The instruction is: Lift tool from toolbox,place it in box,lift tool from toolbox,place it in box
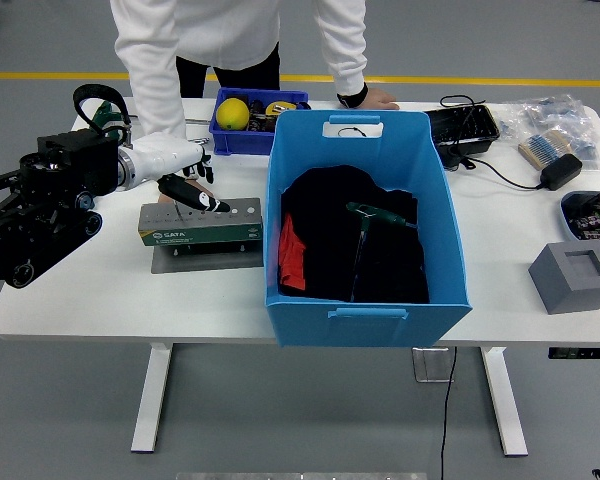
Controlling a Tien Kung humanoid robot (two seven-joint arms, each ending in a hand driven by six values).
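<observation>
I see a white tabletop (110,290) over grey floor crossed by a yellow stripe far off. The big box (368,310) is bright blue, lined with black cloth and a red patch at its left; a dark green tool (378,215) lies on the black. The toolbox (202,225) at left is green with a grey top. My left robot hand (185,175) is white with black fingers on a black arm. A yellow ball (232,112) sits in the small dark blue bin (220,135). The person wears white sleeves.
</observation>
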